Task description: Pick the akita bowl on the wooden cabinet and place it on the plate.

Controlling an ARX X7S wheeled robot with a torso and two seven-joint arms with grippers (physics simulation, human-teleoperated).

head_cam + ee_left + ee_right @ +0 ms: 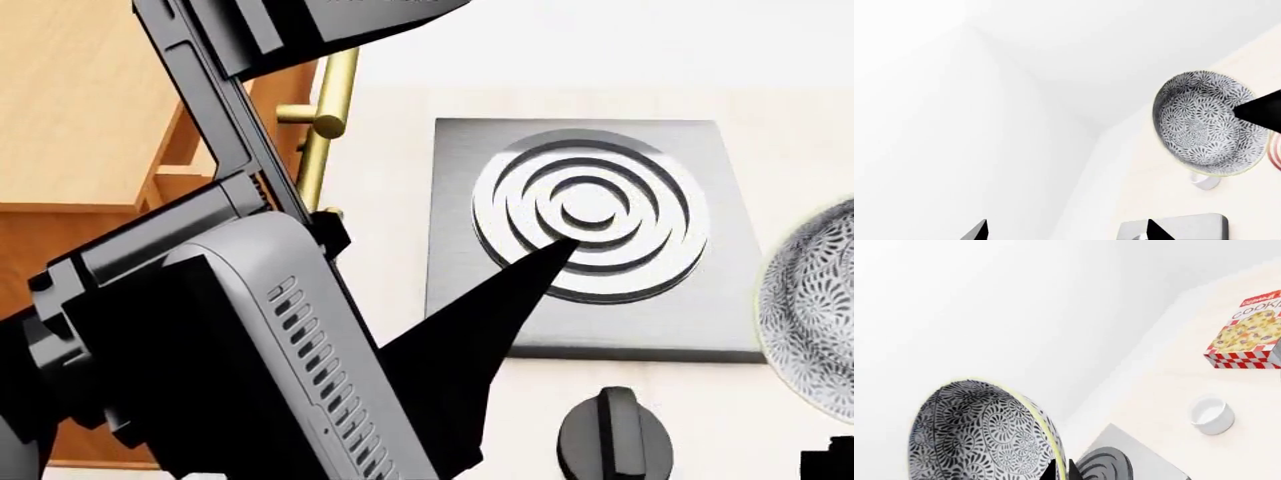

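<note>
Carrying the akita bowl looks to be the step in hand: in the right wrist view the bowl sits tilted right at the right gripper, whose fingers appear clamped on its rim, and the left wrist view shows a dark fingertip across that rim with the bowl up off the pale counter. From the head view it hangs at the right edge, just beside the steel burner plate, well away from the wooden cabinet. The left gripper has its fingers apart, holding nothing. A red-ringed sliver of the plate peeks past the bowl; next comes centring over it, levelling, then lowering.
</note>
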